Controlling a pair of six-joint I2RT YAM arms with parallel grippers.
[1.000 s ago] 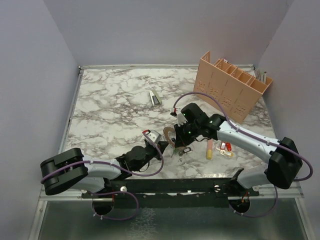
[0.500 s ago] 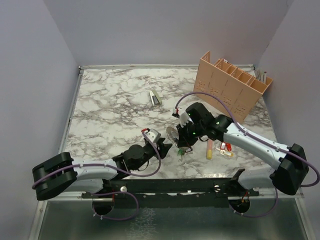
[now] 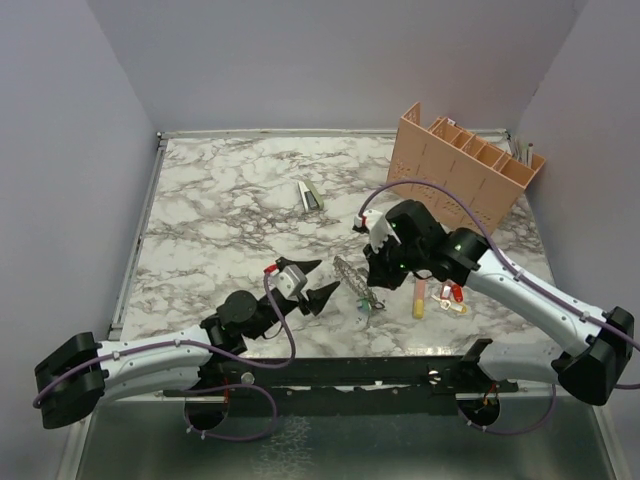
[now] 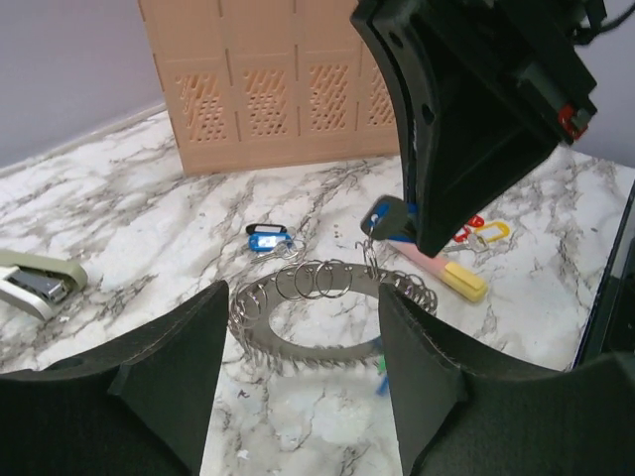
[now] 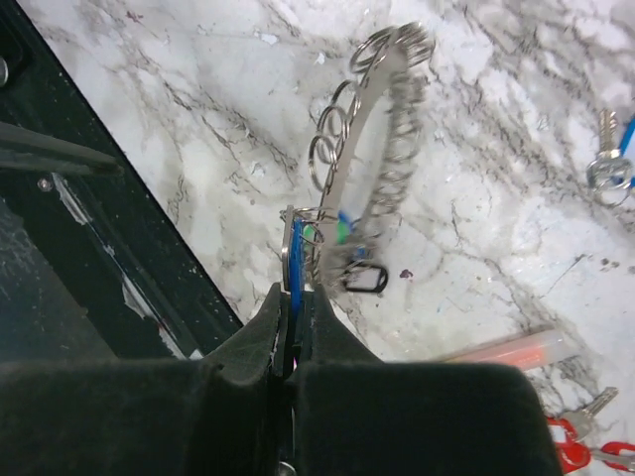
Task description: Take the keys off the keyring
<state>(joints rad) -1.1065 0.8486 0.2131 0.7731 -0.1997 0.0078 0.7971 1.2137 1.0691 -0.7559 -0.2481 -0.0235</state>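
Observation:
The keyring (image 3: pixel 352 278), a wide grey coiled band, hangs tilted well above the marble beside my right gripper (image 3: pixel 373 270). That gripper (image 5: pixel 296 294) is shut on a blue-headed key (image 5: pixel 297 260), which is still linked to the keyring (image 5: pixel 385 149) by a small split ring. A green key (image 5: pixel 342 231) and a black clip (image 5: pixel 364 280) dangle from the band. My left gripper (image 3: pixel 312 283) stands open a short way left of the ring, holding nothing. In the left wrist view the keyring (image 4: pixel 298 342) lies beyond the open fingers (image 4: pixel 159 377). Another blue key (image 4: pixel 266 238) lies loose on the table.
A pink and yellow highlighter (image 3: pixel 419 297) and a bunch with red and yellow tags (image 3: pixel 452 297) lie right of the ring. A peach slotted organizer (image 3: pixel 463 170) stands at the back right. A stapler (image 3: pixel 310 195) sits mid-table. The black front rail (image 3: pixel 340 375) runs along the near edge.
My left gripper opened and rose. My right gripper stayed shut on the blue key and shifted slightly right, the ring swinging with it.

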